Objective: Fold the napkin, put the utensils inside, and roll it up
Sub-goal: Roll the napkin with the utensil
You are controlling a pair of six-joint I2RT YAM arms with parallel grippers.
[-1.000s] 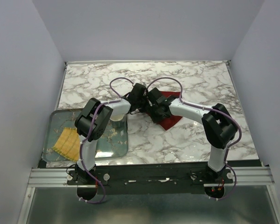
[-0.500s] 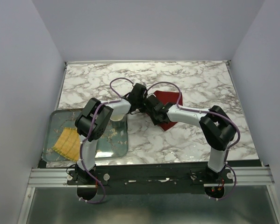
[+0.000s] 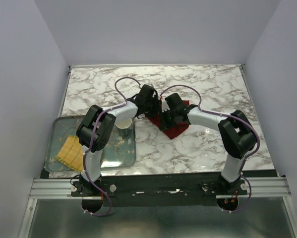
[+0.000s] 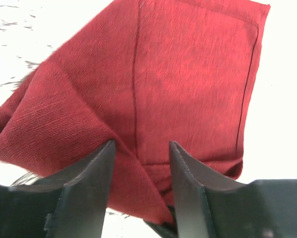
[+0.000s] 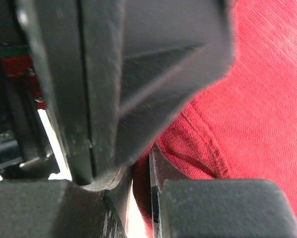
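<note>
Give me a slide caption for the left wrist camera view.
Open left gripper poised over the folded burgundy napkin.

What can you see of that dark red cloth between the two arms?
The dark red woven cloth napkin lies partly folded on the white marble table, with a stitched hem along its edges and one flap creased over. The right gripper pinches a bunched fold; the left gripper stands open over it.
</note>
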